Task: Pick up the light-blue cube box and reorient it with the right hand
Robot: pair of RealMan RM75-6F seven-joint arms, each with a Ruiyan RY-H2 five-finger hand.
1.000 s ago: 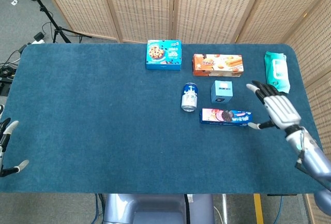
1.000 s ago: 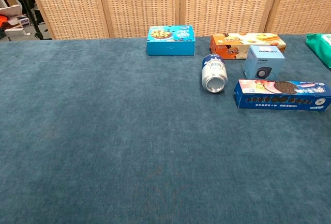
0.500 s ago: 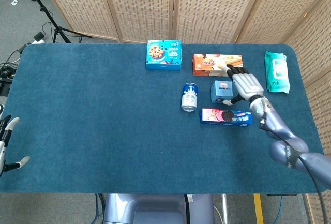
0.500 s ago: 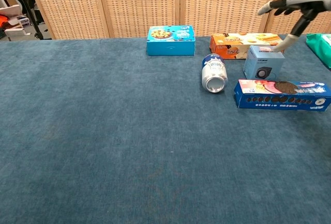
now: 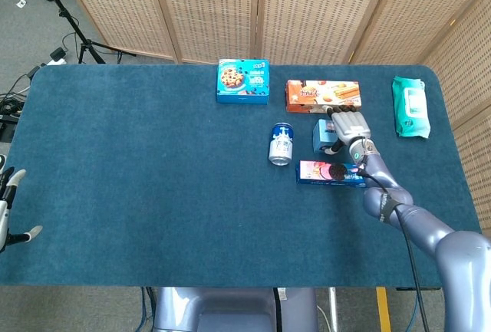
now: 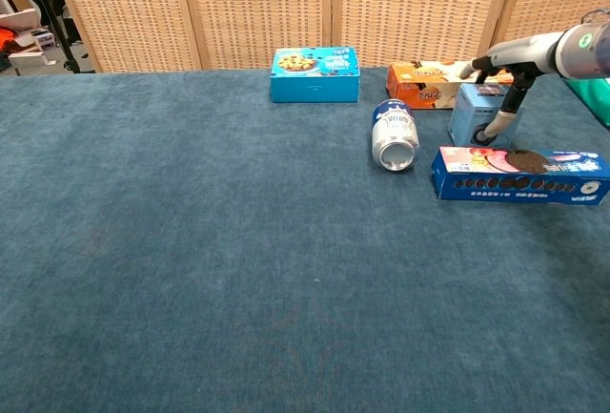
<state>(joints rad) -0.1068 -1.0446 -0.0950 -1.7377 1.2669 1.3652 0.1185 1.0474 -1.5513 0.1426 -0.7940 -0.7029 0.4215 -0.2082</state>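
Observation:
The light-blue cube box [image 5: 324,137] [image 6: 475,114] stands on the blue table [image 5: 153,163], right of centre. My right hand [image 5: 350,128] [image 6: 515,58] lies over the box. Its fingers [image 6: 474,67] reach across the far top edge, and its thumb [image 6: 497,125] presses the front face, but it does not yet grip the box. The box's base still rests on the table. My left hand [image 5: 8,209] hangs off the near left edge, fingers apart and holding nothing; only the head view shows it.
A can [image 5: 281,143] [image 6: 394,134] lies on its side just left of the cube. A long blue cookie box [image 5: 334,172] [image 6: 519,175] lies in front, an orange biscuit box [image 5: 322,96] behind. A blue cookie box [image 5: 243,80] and a teal wipes pack [image 5: 410,106] sit further back.
My right hand came in from the right, then dropped from above the cube box onto it, thumb down on the front face. The left hand barely moved.

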